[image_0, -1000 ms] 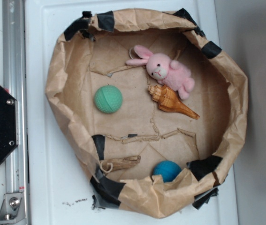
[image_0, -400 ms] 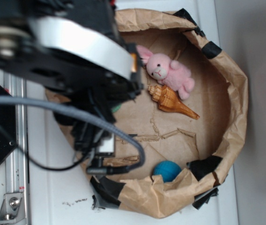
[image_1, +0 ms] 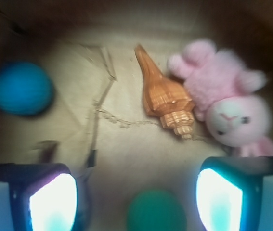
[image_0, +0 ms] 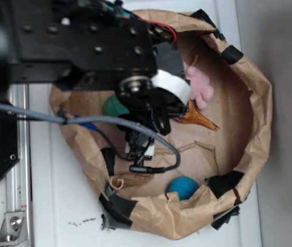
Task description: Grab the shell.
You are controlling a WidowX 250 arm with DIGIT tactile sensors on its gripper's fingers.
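The shell point(image_1: 165, 96) is an orange-brown ridged conch lying on the brown paper floor, its pointed tail away from me and its wide end toward my fingers. It lies up and right of centre in the wrist view, well ahead of my gripper point(image_1: 136, 202). The gripper is open, with one finger at each lower corner and nothing between them. In the exterior view only the shell's tail point(image_0: 201, 120) shows; my arm point(image_0: 84, 46) hides the wide end.
A pink bunny point(image_1: 227, 106) touches the shell's right side. A green ball point(image_1: 156, 211) lies between and below my fingers, and a blue ball point(image_1: 21, 87) sits far left. The crumpled paper wall point(image_0: 254, 103) rings everything. A tan rope piece point(image_0: 133, 180) lies near the front wall.
My arm has swung in over the paper basin and moved right, now covering the bunny's head and the shell's wide end. The objects have not moved.
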